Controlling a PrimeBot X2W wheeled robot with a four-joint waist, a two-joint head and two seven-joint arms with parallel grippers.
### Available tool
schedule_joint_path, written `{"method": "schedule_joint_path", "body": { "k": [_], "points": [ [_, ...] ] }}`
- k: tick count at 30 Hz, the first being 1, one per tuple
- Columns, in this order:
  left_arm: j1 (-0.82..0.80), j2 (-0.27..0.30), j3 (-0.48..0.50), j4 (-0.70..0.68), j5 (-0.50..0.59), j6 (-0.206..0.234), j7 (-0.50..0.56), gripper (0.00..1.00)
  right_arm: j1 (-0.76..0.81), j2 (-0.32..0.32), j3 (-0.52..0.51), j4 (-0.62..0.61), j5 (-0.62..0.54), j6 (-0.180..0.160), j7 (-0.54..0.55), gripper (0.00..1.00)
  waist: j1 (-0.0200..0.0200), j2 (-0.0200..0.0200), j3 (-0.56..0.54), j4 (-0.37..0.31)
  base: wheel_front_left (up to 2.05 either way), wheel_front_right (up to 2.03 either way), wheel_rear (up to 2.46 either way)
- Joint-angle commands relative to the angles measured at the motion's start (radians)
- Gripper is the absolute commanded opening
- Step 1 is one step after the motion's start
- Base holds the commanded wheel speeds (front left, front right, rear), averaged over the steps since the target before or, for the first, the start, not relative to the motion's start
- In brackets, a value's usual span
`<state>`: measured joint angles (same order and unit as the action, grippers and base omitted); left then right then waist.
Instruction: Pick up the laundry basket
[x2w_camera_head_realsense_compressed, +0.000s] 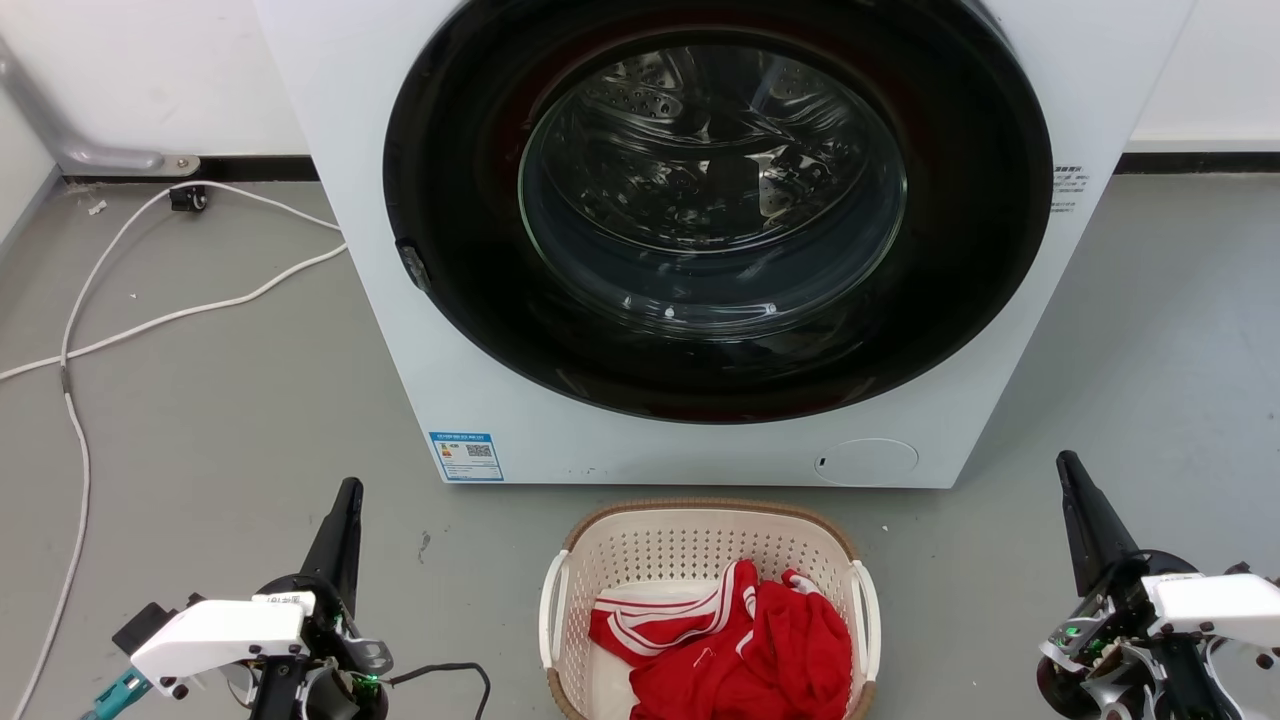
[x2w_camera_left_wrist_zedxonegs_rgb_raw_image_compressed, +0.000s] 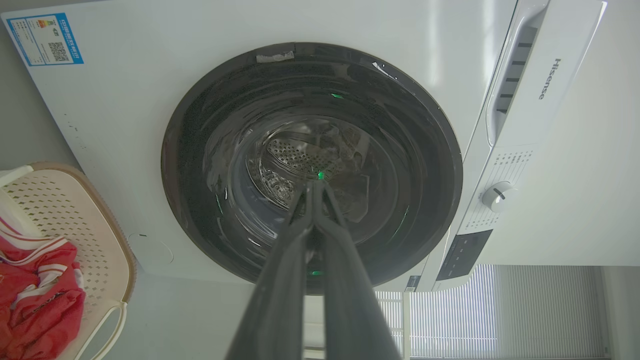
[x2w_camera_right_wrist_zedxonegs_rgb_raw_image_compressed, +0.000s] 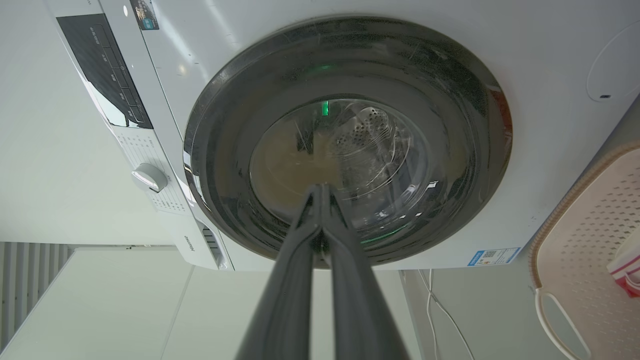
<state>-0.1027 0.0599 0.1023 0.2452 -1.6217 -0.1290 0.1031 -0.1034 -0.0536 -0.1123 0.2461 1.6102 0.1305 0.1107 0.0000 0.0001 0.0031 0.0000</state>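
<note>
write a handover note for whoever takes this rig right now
Left tool shut, empty, left of the laundry basket, not touching it.
Right tool shut, empty, right of it, not touching.
Basket sits on the floor before the washing machine, red and white clothes inside.
Done: nothing yet. Left: take the white handles and lift.
</note>
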Motion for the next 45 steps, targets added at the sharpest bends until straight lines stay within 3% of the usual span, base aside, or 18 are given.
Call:
{"method": "schedule_joint_path", "body": {
  "k": [1,29,30,39,45],
  "points": [
    [-0.01,-0.002,0.003,0.002,0.007,-0.003,0.004,0.0,-0.012,0.004,-0.001,0.001,-0.002,0.0,0.003,0.0,0.0,-0.0001,0.0,0.0,0.0,0.0,0.0],
    [-0.011,-0.004,0.007,0.002,0.007,-0.003,0.007,0.0,-0.012,0.004,-0.002,0.001,-0.003,0.0,0.004,0.0,0.0,-0.0001,0.0,0.0,0.0,0.0,0.0],
    [0.0,-0.003,0.005,0.0,0.007,0.0,0.004,1.0,0.0,0.001,-0.001,0.0,0.0,0.0,0.0,1.0,0.0,-0.0001,0.0,0.0,0.0,0.0,0.0],
    [0.006,-0.007,-0.042,-0.004,0.012,0.001,-0.029,1.0,0.027,0.001,0.011,-0.011,-0.028,0.0,-0.034,1.0,0.0,-0.0001,-0.001,0.0,0.0,0.0,0.0],
    [0.002,-0.006,-0.068,-0.021,0.087,0.0,-0.06,1.0,0.041,0.0,0.02,-0.034,-0.112,0.0,-0.064,1.0,0.0,-0.0001,-0.002,0.001,0.0,0.0,0.0]
  ]
}}
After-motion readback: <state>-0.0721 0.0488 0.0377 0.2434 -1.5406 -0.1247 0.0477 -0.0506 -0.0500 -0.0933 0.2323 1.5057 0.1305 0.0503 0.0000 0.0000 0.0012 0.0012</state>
